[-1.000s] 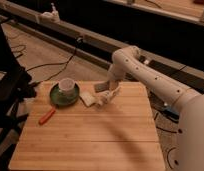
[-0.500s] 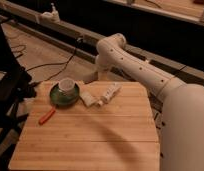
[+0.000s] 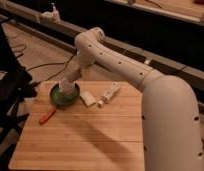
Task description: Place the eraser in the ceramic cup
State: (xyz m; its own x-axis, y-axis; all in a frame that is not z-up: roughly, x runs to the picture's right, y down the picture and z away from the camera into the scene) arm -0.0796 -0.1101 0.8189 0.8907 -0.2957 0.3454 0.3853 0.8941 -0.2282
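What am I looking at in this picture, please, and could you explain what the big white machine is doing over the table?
The big white shape is a robot arm, rising from the lower right. There is only one camera view, looking down on the wooden table. At the arm's end sits a two-finger gripper, closed and hanging right over the ceramic cup, which stands on a green dish near the table's far left corner. Beside the dish lie a cream block and a long white bar; nearer the camera lies an orange-red stick. The eraser is not visible, so I cannot tell whether the gripper holds it.
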